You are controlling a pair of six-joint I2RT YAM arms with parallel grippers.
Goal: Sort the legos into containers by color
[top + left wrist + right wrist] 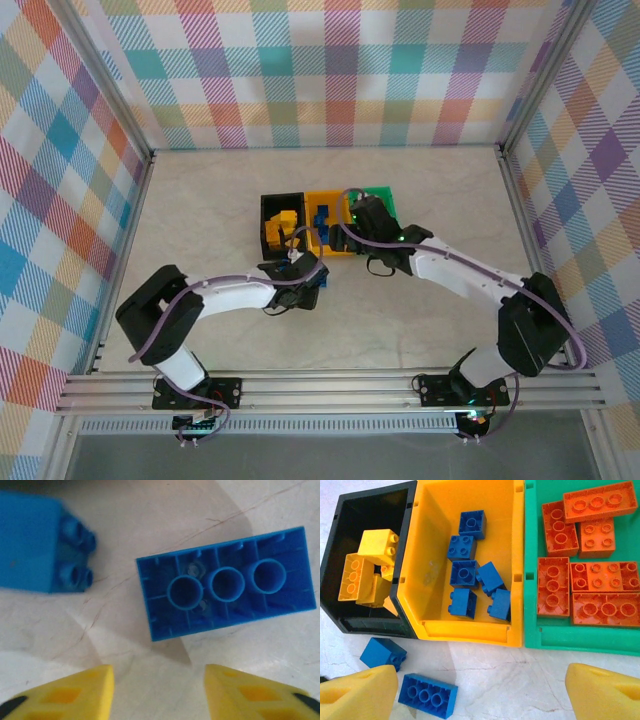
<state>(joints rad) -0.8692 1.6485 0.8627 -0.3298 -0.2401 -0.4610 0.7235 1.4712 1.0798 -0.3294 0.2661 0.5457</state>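
Legos fill three bins set side by side in the right wrist view: yellow legos (370, 565) in the black bin (350, 625), blue legos (465, 575) in the yellow-orange bin (435, 570), and orange-red legos (590, 570) in the green bin (532, 635), whose right side is cut off. On the table (510, 680) just before the black bin lie a small blue brick (382, 652) and a long blue brick (427, 696). The right gripper (482, 690) gapes wide with nothing between its fingers, which run off the lower edge.

In the left wrist view the long blue brick lies hollow side up just beyond the left gripper (159, 690), whose fingers are parted and hold nothing. The small blue brick is blurred and cropped at the left.

From above, both arms reach toward the bins. The right arm covers part of the green bin, and the loose bricks are too small to make out.
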